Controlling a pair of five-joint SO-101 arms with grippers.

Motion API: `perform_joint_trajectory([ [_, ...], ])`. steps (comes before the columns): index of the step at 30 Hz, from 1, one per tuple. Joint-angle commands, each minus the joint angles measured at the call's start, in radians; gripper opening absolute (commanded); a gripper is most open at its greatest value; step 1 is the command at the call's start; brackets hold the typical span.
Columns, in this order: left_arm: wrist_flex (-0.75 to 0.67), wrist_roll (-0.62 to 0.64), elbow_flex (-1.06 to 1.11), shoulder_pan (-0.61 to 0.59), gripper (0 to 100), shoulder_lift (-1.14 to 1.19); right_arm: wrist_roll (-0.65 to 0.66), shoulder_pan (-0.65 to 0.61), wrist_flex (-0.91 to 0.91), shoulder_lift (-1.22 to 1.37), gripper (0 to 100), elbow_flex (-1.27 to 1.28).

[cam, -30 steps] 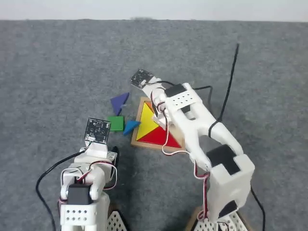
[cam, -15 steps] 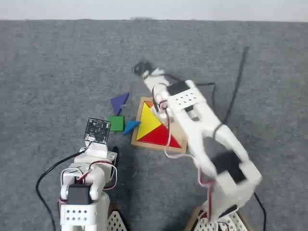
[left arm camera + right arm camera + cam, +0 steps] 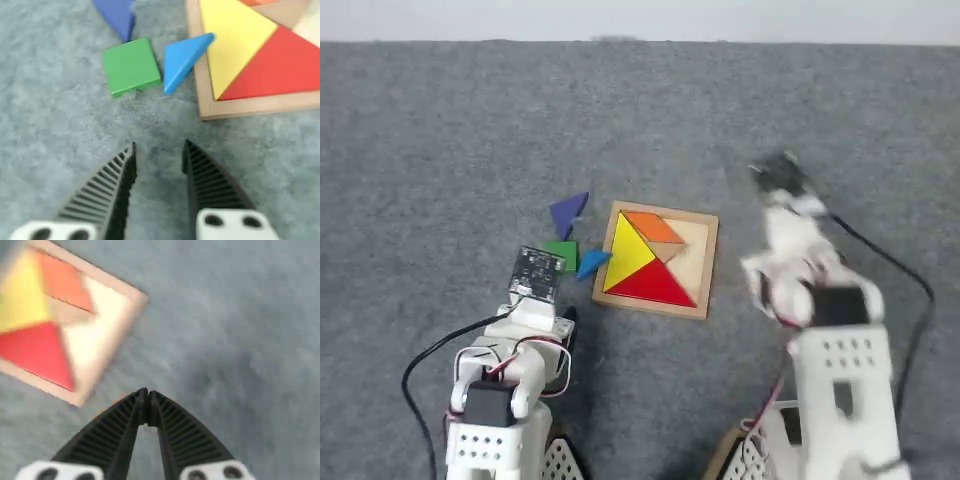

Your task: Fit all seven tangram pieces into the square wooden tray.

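Observation:
The square wooden tray (image 3: 693,262) lies mid-table holding a yellow triangle (image 3: 628,255), a red triangle (image 3: 656,286), an orange piece (image 3: 653,227) and a small tan triangle (image 3: 668,250). Left of it on the carpet are a dark blue triangle (image 3: 568,212), a green square (image 3: 561,255) and a light blue triangle (image 3: 591,263) touching the tray's edge. My left gripper (image 3: 159,150) is open and empty, just short of the green square (image 3: 131,66) and light blue triangle (image 3: 182,57). My right gripper (image 3: 146,394) is shut and empty over bare carpet beside the tray (image 3: 134,296).
Grey carpet covers the whole table. My right arm (image 3: 800,262) stands to the right of the tray, its cable (image 3: 905,268) trailing beside it. The left arm's base (image 3: 490,420) sits at the near edge.
My right arm has swung off the tray to its right side, uncovering the orange piece lying in the tray. The left arm has edged slightly toward the loose pieces.

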Motion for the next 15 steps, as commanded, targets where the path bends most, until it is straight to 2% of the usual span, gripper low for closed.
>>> perform_joint_trajectory([
  [1, -0.026, -0.08, -0.016, -0.061, 15, -0.017, 0.054, 0.125, -0.076, -0.104, 2.9, 0.18],
  [3, -0.098, -0.229, -0.018, -0.161, 15, -0.017, 0.058, 0.17, -0.091, -0.105, 6.3, 0.241],
  [5, -0.169, -0.311, -0.05, -0.233, 14, -0.015, 0.064, 0.213, -0.097, -0.105, 9.1, 0.278],
  [8, -0.187, -0.327, -0.186, -0.354, 15, -0.008, 0.064, 0.239, -0.097, -0.105, 10.1, 0.308],
  [11, -0.18, -0.382, -0.344, -0.388, 15, 0.064, 0.06, 0.229, -0.131, -0.105, 10.0, 0.354],
  [15, -0.16, -0.377, -0.611, -0.388, 15, 0.399, 0.063, 0.229, -0.162, -0.105, 4.2, 0.404],
])
